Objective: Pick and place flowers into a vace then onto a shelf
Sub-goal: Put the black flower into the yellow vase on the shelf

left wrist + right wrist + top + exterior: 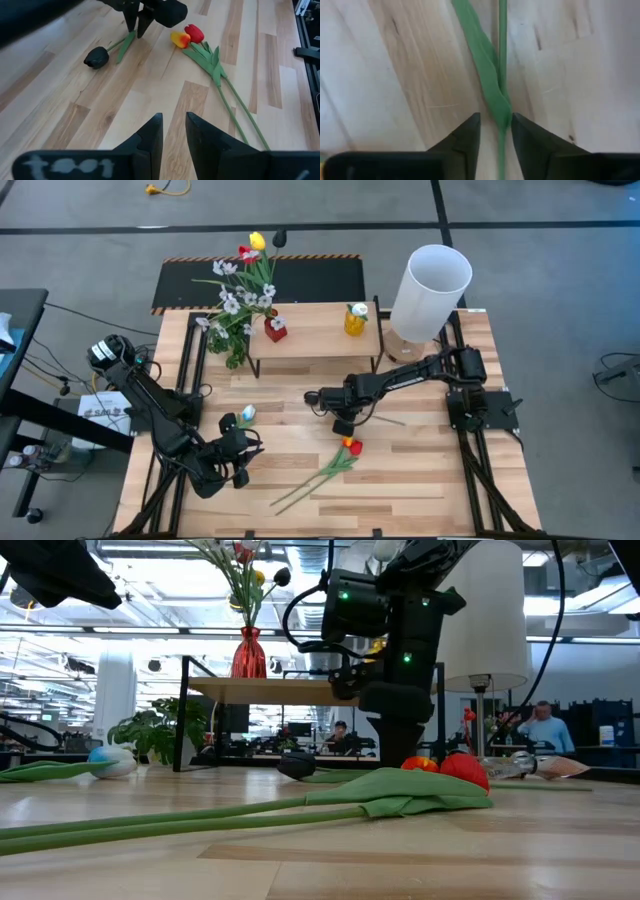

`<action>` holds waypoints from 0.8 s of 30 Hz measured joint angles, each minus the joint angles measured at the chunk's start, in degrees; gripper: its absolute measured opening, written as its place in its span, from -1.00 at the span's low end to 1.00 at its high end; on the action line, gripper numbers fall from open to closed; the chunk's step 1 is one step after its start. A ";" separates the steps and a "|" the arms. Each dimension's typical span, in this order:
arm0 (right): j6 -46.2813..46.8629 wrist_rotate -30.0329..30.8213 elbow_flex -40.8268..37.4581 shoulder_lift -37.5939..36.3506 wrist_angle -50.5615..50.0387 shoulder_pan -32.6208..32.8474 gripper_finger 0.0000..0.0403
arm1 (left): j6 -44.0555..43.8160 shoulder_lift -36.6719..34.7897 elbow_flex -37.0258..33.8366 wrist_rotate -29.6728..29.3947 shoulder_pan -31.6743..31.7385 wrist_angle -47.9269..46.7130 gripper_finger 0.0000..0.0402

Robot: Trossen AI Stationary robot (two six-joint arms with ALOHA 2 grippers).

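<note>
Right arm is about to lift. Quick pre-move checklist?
1. Black tulip stem between the right tool's fingers: ok.
2. Fingers closed on the stem: not ok, a gap shows beside it.
3. Red and yellow tulips clear of the pick: ok, they lie apart from it.
4. Left tool out of the way: ok, at the table's left by a pale tulip, holding nothing.
5. Room in the red vase on the shelf: cannot tell, it already holds a bunch.
</note>
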 joint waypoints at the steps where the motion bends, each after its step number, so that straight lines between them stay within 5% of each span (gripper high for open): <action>1: 0.00 -1.18 0.00 0.00 0.07 -0.07 -0.56 | 0.00 0.00 0.00 0.01 0.00 -0.01 -0.65; 9: -1.01 -6.01 0.13 -0.07 -0.30 0.66 -0.96 | 0.00 0.00 0.00 -0.01 0.00 -0.01 -0.65; 24: 1.22 -12.80 20.40 -2.66 -15.73 8.17 -0.99 | 0.04 0.00 0.00 -0.02 0.00 -0.03 -0.65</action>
